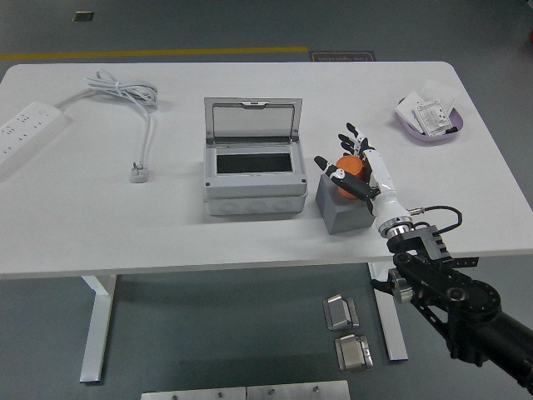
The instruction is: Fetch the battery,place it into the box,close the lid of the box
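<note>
Fetching the battery: the right hand (356, 165) is at the pickup, the box (253, 171) waits open.

The right hand reaches over a grey block (341, 208) just right of the box, its fingers (337, 173) curled around an orange object (351, 167) that I take to be the battery, sitting on top of the block (whether the grip is firm or only closing, I cannot tell). The box's lid (253, 121) stands upright at the back, the compartment dark and apparently empty. Next, I judge, the hand must lift the battery clear, carry it left over the box's rim, release it inside, then swing the lid down. The left arm is out of view.
</note>
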{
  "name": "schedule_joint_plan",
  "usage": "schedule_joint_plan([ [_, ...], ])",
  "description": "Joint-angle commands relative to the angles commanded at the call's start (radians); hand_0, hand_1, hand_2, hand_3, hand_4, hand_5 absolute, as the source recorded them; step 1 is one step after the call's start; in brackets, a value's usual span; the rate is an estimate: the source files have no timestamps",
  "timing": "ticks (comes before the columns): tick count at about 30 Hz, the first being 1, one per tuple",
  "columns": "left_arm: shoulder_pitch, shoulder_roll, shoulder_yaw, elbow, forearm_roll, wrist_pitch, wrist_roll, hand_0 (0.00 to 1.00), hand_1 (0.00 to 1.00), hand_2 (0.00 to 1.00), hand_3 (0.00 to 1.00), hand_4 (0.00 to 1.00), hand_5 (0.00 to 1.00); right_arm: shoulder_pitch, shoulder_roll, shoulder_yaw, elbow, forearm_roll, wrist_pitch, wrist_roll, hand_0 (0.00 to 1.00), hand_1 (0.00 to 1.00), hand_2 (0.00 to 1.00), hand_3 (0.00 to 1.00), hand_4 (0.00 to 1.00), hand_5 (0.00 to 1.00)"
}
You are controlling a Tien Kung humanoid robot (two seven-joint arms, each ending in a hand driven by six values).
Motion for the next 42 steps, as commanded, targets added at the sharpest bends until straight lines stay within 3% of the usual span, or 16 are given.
schedule_joint_plan([
  [12,0.001,0.000,0.003,0.000,-0.006,0.002,-0.003,0.686,0.708,0.594,0.605,0.367,0.002,-0.026,-0.033,0.006,-0.004,0.009,-0.002,-0.001,0.880,0.890,0.847,0.974,0.998,0.437],
  [24,-0.001,-0.001,0.007,0.001,-0.012,0.002,-0.007,0.686,0.709,0.593,0.606,0.366,0.002,-0.017,-0.018,-0.002,-0.008,0.040,-0.021,0.017,0.875,0.880,0.825,0.964,0.998,0.439],
  [25,-0.001,-0.002,0.007,0.001,-0.012,0.002,-0.007,0.686,0.709,0.594,0.606,0.366,0.002,-0.016,-0.017,-0.003,-0.007,0.040,-0.022,0.016,0.784,0.786,0.750,0.885,0.990,0.410],
  [30,-0.001,-0.003,0.006,0.000,-0.011,0.002,-0.005,0.686,0.709,0.594,0.606,0.366,0.002,-0.012,-0.014,-0.004,-0.003,0.037,-0.027,0.013,0.784,0.786,0.750,0.885,0.990,0.410],
  [31,-0.001,-0.003,0.007,0.000,-0.011,0.002,-0.006,0.685,0.709,0.594,0.606,0.366,0.002,-0.012,-0.014,-0.004,-0.002,0.036,-0.027,0.013,0.611,0.659,0.641,0.772,0.831,0.218],
  [36,-0.001,-0.004,0.006,0.000,-0.010,0.002,-0.004,0.685,0.709,0.594,0.606,0.366,0.002,-0.008,-0.012,-0.005,0.002,0.034,-0.029,0.013,0.611,0.659,0.641,0.772,0.831,0.218],
  [37,-0.001,-0.004,0.005,0.000,-0.009,0.001,-0.004,0.685,0.708,0.593,0.605,0.366,0.002,-0.007,-0.011,-0.006,0.002,0.034,-0.029,0.013,0.537,0.613,0.614,0.737,0.774,0.173],
  [42,-0.002,-0.003,0.007,0.000,-0.009,0.001,-0.005,0.685,0.708,0.593,0.605,0.366,0.002,-0.004,-0.008,-0.012,-0.001,0.036,-0.029,0.011,0.537,0.613,0.614,0.737,0.774,0.173],
])
